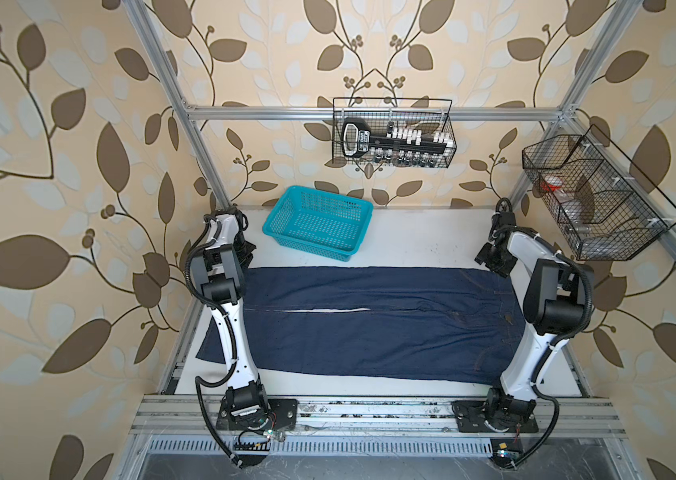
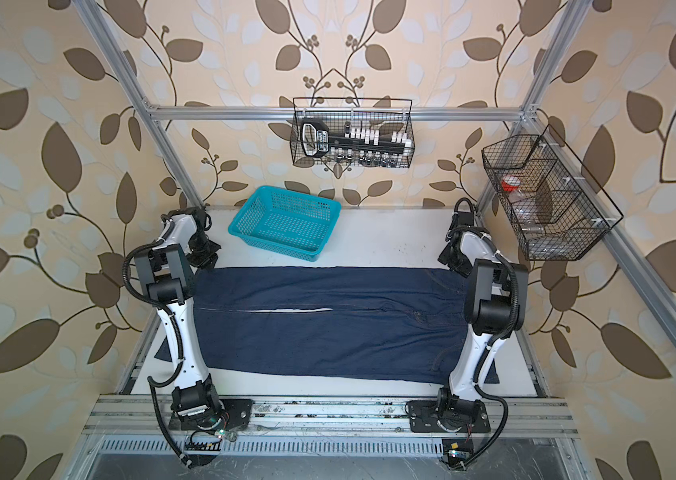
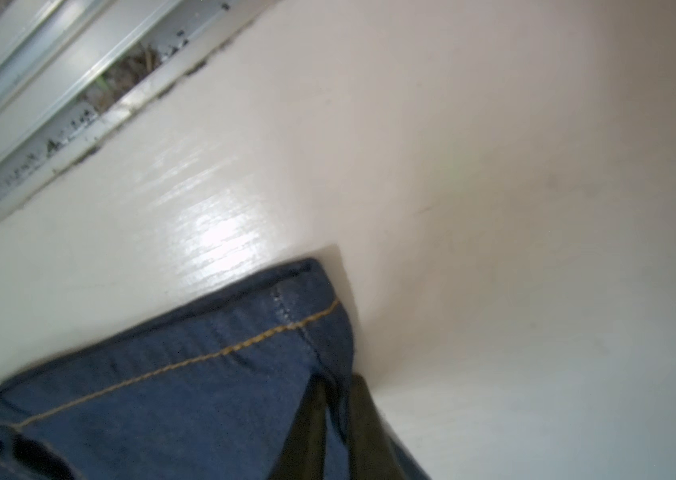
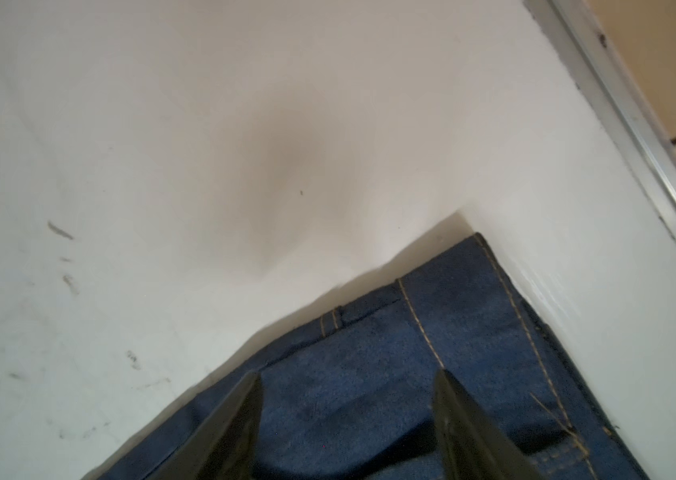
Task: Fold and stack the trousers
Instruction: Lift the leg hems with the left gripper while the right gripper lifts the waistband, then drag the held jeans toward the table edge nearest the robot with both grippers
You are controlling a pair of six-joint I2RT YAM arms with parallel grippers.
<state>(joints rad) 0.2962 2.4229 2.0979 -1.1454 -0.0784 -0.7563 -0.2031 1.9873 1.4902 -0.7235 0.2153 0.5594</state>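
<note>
1. We see the white table [image 1: 411, 245] filling the middle of both top views. The trousers [image 1: 369, 332] lie spread flat on it and cover most of its lower half in the frame.
2. Their long axis runs straight across the frame, left to right. The waistband [image 4: 482, 324] end points right and the two leg ends point left. The legs lie side by side, with a thin sliver of white table showing between them near the centre.
3. A teal basket [image 1: 319, 222] sits on the table above the trousers in the frame, left of centre. It is just beside their upper edge and apart from both grippers.
4. The right gripper [image 4: 348, 374] is at the upper right corner of the trousers in both top views. In its wrist view we see its fingers [image 4: 240, 419] spread wide over the waistband corner, with flat denim showing between them. It grips nothing.
5. The left gripper [image 3: 338, 384] is at the upper left corner of the trousers, at the hem [image 3: 186, 336] of the upper leg. Its fingers [image 3: 307, 428] are clenched close together with a fold of denim pinched between them, right by the hem's corner.
6. Orange stitching [image 3: 203, 358] runs along that hem, and we see paler lines of it bordering the waistband.
</note>
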